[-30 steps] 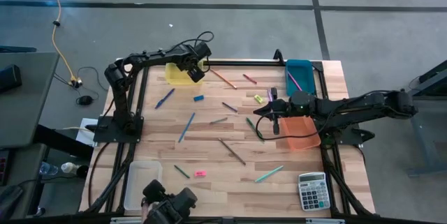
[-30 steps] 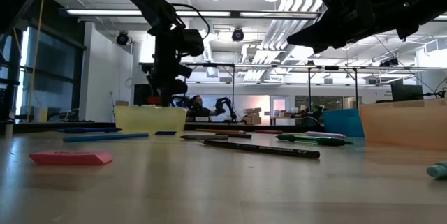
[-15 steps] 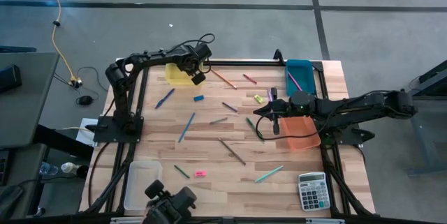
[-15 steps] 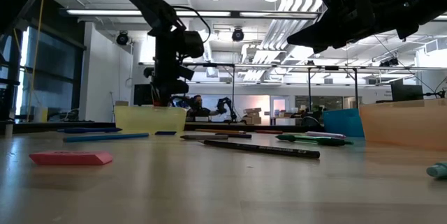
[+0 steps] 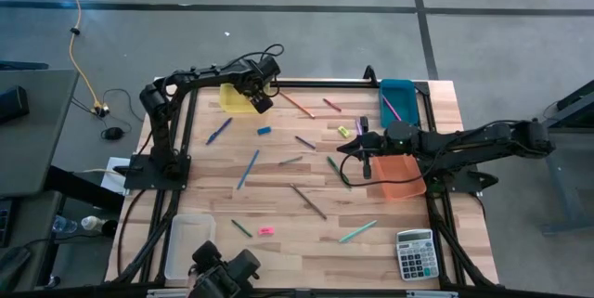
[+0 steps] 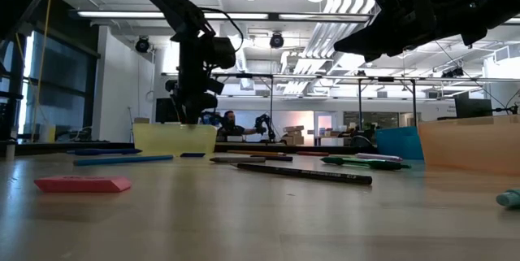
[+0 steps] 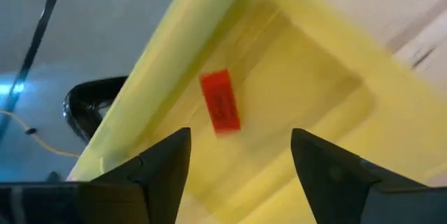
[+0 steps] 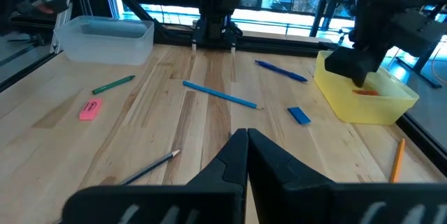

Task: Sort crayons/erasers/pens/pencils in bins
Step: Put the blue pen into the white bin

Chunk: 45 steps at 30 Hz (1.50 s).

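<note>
High view: left gripper (image 5: pixel 261 102) hangs over the near-right corner of the yellow bin (image 5: pixel 234 99) at the table's far left. Right gripper (image 5: pixel 363 146) waits mid-table, just beside the orange bin (image 5: pixel 401 176). Teal bin (image 5: pixel 399 101) sits far right, clear bin (image 5: pixel 187 242) near left. Loose erasers lie on the wood: a blue eraser (image 5: pixel 264 131), a pink eraser (image 5: pixel 265 231), a pale yellow eraser (image 5: pixel 344 132). Pens and pencils lie scattered between them; calculator (image 5: pixel 415 252) at the near right corner.

Low view: left gripper (image 6: pixel 192 115) is just above the yellow bin's rim (image 6: pixel 174 140). Pink eraser (image 6: pixel 82 184) lies flat in the foreground.

Left wrist view: fingers (image 7: pixel 159 169) stand wide apart with nothing between them. A red eraser (image 7: pixel 220 102) lies inside the yellow bin (image 7: pixel 293 98), clear of both fingers.

Right wrist view: right gripper (image 8: pixel 246 140) has its fingers pressed together, empty. Blue eraser (image 8: pixel 299 115) lies near the yellow bin (image 8: pixel 364 100).

Risks, judged: the left gripper sits low over the bin's corner, so a sideways move before lifting could catch the rim and shove or tip the light bin, spilling the red eraser. The blue eraser is the nearest next pick; being short and flat, it could slip from a badly centred grasp
</note>
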Each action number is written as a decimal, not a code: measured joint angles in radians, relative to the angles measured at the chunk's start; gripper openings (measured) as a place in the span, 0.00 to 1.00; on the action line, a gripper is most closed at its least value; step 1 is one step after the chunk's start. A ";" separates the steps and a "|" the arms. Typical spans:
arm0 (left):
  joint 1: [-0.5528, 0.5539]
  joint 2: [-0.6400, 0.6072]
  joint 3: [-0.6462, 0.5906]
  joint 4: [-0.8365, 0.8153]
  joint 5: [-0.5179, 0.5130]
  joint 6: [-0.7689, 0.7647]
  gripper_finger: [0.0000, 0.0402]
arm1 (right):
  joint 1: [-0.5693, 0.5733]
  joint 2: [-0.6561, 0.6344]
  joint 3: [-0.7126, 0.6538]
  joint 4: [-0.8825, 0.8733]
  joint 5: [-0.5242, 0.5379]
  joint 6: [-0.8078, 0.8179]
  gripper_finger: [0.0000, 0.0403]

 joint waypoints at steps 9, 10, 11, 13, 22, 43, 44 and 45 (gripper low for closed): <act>-0.028 -0.027 0.001 0.019 -0.047 0.117 0.28 | 0.000 0.000 0.000 -0.020 0.042 -0.018 0.00; -0.028 -0.027 0.001 0.013 -0.040 0.126 0.23 | 0.000 0.000 0.000 -0.023 0.045 -0.018 0.00; -0.027 -0.027 0.001 0.009 -0.038 0.136 0.18 | 0.000 0.000 0.000 -0.024 0.046 -0.019 0.00; -0.028 -0.036 0.001 -0.002 -0.033 0.151 0.08 | 0.000 0.000 0.000 -0.024 0.048 -0.019 0.00; -0.069 -0.292 -0.128 0.059 0.076 0.093 0.02 | 0.000 0.000 0.000 -0.042 0.039 -0.027 0.00; -0.079 -0.697 -0.634 0.005 0.307 -0.159 0.00 | 0.000 0.000 0.000 -0.041 0.033 -0.041 0.00; -0.062 -0.697 -0.651 0.011 0.314 -0.152 0.00 | 0.000 0.000 0.000 -0.041 0.033 -0.041 0.00; -0.046 -0.697 -0.667 0.018 0.319 -0.150 0.00 | 0.000 0.000 0.000 -0.041 0.033 -0.041 0.00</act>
